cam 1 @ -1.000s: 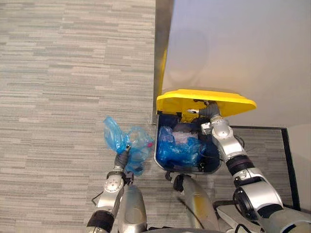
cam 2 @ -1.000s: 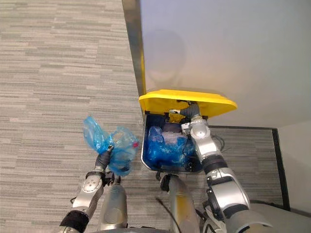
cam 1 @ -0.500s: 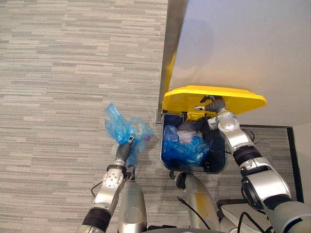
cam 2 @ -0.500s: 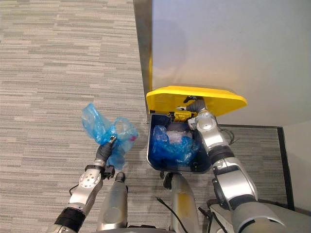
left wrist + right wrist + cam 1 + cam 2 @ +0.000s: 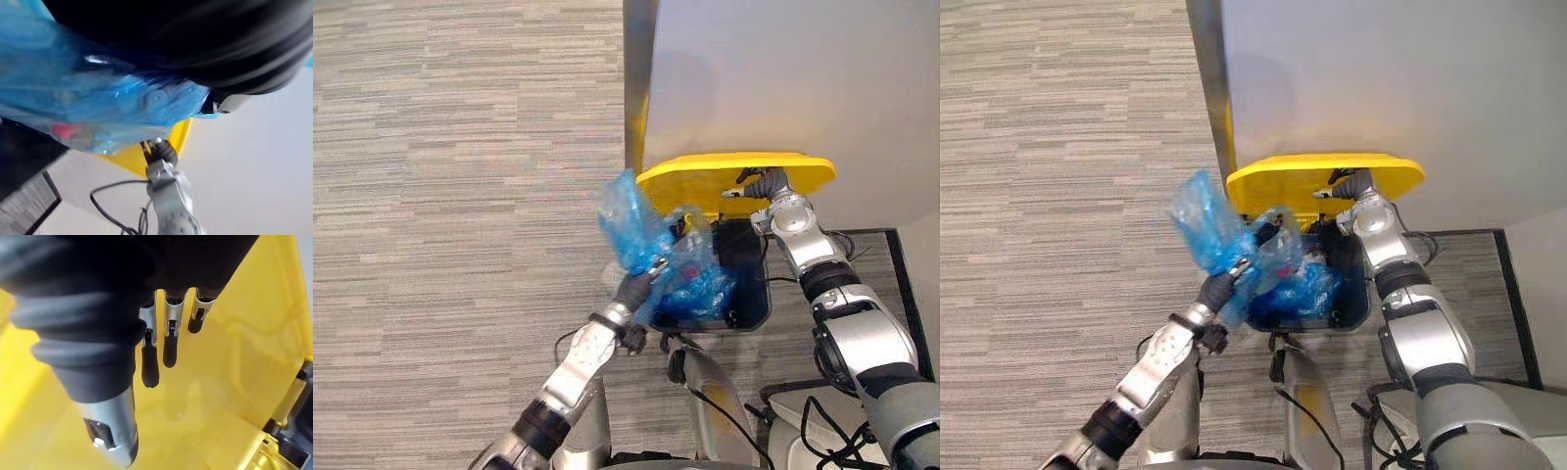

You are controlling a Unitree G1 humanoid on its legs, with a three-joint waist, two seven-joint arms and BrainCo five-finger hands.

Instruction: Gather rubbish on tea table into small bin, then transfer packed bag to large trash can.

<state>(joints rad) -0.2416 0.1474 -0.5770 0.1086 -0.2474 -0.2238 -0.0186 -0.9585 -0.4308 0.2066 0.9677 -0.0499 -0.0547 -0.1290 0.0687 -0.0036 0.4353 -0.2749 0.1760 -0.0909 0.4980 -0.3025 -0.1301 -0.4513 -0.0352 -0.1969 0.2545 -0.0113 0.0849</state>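
left hand (image 5: 636,287): gripping crumpled blue plastic bag (image 5: 629,228)
right hand (image 5: 766,184): flat fingers prop yellow plastic lid (image 5: 705,179)
tip: centre over dark trash can (image 5: 751,286) first

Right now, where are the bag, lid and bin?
blue bag (image 5: 625,211): left eye view, upper end.
yellow lid (image 5: 705,178): left eye view, left part.
dark bin (image 5: 756,284): left eye view, right wall.

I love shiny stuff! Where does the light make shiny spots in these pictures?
Left wrist view: a small white glint sits on the crinkled blue bag. Right wrist view: the yellow lid looks unevenly lit, with a bright spot at lower right, while the silver thumb of the right hand gleams a little.
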